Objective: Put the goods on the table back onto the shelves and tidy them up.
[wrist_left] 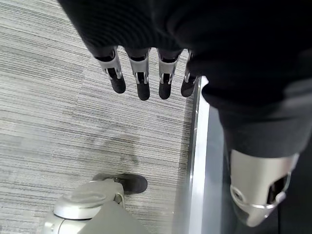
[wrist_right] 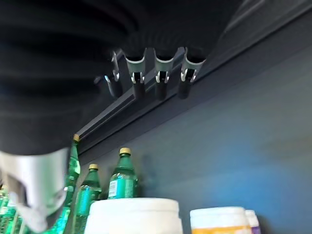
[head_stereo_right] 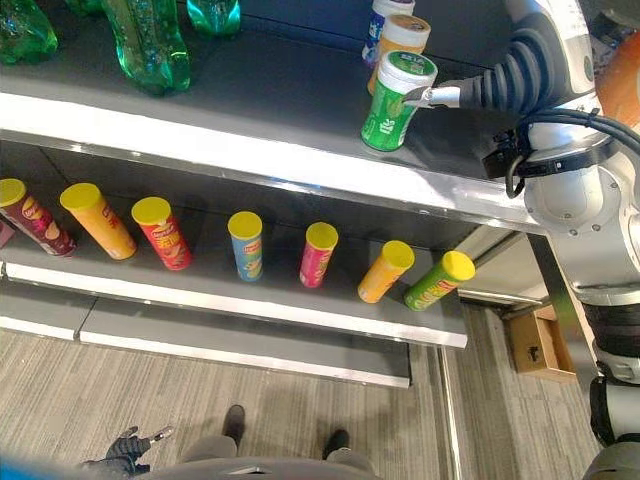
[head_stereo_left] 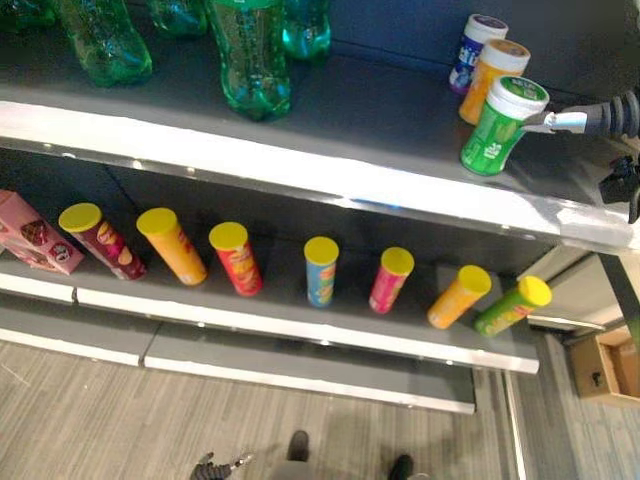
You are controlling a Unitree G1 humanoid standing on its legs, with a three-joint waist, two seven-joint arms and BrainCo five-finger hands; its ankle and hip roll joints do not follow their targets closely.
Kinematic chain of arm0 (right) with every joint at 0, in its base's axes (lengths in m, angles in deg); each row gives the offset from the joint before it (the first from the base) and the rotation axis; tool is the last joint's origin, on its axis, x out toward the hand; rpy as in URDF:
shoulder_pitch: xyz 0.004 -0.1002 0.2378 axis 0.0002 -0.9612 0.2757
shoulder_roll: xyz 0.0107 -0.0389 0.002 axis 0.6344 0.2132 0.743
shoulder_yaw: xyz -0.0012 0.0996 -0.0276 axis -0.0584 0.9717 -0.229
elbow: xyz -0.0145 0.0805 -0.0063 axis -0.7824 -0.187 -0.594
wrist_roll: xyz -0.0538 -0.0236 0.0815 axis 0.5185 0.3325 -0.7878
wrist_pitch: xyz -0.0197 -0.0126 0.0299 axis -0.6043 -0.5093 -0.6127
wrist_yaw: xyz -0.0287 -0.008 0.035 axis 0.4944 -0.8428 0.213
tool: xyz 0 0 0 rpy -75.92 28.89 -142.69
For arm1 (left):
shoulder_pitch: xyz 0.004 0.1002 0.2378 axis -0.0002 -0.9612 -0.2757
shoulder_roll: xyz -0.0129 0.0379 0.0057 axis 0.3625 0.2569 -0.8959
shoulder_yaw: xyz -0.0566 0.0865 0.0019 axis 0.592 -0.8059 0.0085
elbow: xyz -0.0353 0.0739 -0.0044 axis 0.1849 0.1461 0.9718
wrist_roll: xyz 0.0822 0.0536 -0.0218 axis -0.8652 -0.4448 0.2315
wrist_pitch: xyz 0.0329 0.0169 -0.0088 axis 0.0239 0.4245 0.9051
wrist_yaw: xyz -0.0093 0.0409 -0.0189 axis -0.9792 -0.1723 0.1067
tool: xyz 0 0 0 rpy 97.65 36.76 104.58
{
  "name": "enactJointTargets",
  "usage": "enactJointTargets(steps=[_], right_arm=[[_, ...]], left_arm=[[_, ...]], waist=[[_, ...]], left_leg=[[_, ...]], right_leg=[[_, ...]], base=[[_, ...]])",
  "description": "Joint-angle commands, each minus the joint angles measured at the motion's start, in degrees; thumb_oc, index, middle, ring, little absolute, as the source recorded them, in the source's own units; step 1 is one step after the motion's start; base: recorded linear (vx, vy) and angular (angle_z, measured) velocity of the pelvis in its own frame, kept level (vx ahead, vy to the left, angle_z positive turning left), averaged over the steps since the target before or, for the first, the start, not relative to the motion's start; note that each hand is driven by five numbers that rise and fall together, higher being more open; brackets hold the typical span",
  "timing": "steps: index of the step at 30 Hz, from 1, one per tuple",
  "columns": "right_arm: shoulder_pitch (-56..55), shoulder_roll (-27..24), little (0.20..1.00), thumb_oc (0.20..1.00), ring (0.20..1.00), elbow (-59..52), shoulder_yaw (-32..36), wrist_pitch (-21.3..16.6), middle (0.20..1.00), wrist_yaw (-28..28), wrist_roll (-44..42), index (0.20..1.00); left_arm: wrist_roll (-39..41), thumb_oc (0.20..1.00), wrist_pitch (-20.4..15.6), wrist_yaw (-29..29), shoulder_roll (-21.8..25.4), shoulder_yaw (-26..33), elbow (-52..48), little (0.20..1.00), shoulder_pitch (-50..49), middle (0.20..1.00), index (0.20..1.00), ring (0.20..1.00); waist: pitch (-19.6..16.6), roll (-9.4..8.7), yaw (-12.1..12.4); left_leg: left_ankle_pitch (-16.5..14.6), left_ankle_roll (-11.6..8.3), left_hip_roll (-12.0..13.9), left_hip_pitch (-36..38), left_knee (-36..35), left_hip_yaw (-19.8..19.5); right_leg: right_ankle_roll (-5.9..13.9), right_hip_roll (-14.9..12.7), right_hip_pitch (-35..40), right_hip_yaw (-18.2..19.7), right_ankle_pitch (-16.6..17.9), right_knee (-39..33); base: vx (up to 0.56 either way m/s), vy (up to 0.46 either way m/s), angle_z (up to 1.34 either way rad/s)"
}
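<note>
The right robot hand (head_stereo_right: pixel 440 96) touched the green white-lidded canister (head_stereo_right: pixel 394 101) on the upper shelf (head_stereo_right: pixel 280 110) — fingers straight, released; the orange canister (head_stereo_right: pixel 398 42) stood just beyond. The left robot hand (wrist_left: pixel 141 73) hung relaxed.

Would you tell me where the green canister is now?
The green canister stands on the upper shelf, right side, in front of the orange canister, by the right hand.

Upper shelf (head_stereo_right: pixel 260 110): green plastic bottles (head_stereo_right: pixel 150 45) at far left; green white-lidded canister (head_stereo_right: pixel 393 100) nearest the edge, orange canister (head_stereo_right: pixel 398 42) and blue-and-white canister (head_stereo_right: pixel 380 22) lined up behind it. Right hand (head_stereo_right: pixel 440 96) at the green canister's lid, a silver finger touching it. Lower shelf (head_stereo_right: pixel 250 300): row of yellow-lidded chip tubes (head_stereo_right: pixel 245 245), variously coloured. Cardboard box (head_stereo_right: pixel 538 345) on floor at right.
</note>
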Motion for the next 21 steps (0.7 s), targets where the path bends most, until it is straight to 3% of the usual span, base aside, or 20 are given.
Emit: enactJointTargets(steps=[1, 5, 11, 15, 21], right_arm=[[0.7, -0.4, 1.0, 1.0, 1.0, -1.9, 3.4, 0.8, 1.0, -5.0, 3.5, 1.0], [-2.7, -0.3, 1.0, 1.0, 1.0, -2.6, 7.1, 1.2, 1.0, -6.7, 4.9, 1.0], [-10.6, 0.7, 1.0, 1.0, 1.0, -5.7, 15.1, 0.9, 1.0, -8.7, 5.2, 1.0], [-16.8, 3.0, 1.0, 1.0, 1.0, -6.8, 20.8, -1.3, 1.0, -6.9, -2.0, 1.0], [-21.9, 5.5, 1.0, 1.0, 1.0, -6.7, 24.7, -3.9, 1.0, -2.3, -12.4, 1.0]], left_arm=[[-1.6, 1.0, -0.3, -1.6, 2.1, -0.6, -0.3, 1.0, 1.8, 1.0, 1.0, 1.0], [-2.2, 1.0, -0.3, -1.8, 2.1, -0.7, -0.2, 1.0, 1.9, 1.0, 1.0, 1.0], [-4.3, 1.0, -0.2, -1.3, 2.0, -1.1, 1.4, 1.0, 3.7, 1.0, 1.0, 1.0], [-5.4, 1.0, -0.3, -0.2, 2.1, -2.0, 1.6, 1.0, 4.8, 1.0, 1.0, 1.0], [-6.2, 1.0, -1.0, 1.3, 2.5, -2.9, 1.0, 1.0, 5.4, 1.0, 1.0, 1.0]], waist=[[-0.8, -0.06, 2.1], [-1.0, -0.29, 1.6], [-1.7, 0.22, -0.9], [-2.4, 0.86, -3.6], [-2.7, 1.45, -5.7]], left_leg=[[-7.9, -1.94, 3.7, 1.9, 4.3, 5.2], [-7.9, -1.73, 3.4, 2.1, 4.1, 5.4], [-8.4, -1.61, 3.4, 3.3, 3.9, 6.9], [-8.9, -1.51, 3.6, 4.4, 3.8, 8.2], [-9.4, -1.37, 3.8, 5.3, 3.8, 10.0]], right_leg=[[2.08, -2.1, 0.9, 1.4, -8.1, 6.0], [2.11, -2.2, 0.8, 1.6, -7.9, 5.9], [2.27, -2.1, 0.9, 3.1, -7.7, 5.7], [2.43, -2.0, 0.4, 5.1, -7.4, 5.5], [2.72, -1.8, -0.5, 7.7, -6.9, 5.4]], base=[[0.0, 0.0, 0.0], [0.0, 0.0, 0.0], [0.0, 0.018, -0.11], [0.0, 0.033, -0.19], [-0.01, 0.031, -0.25]])
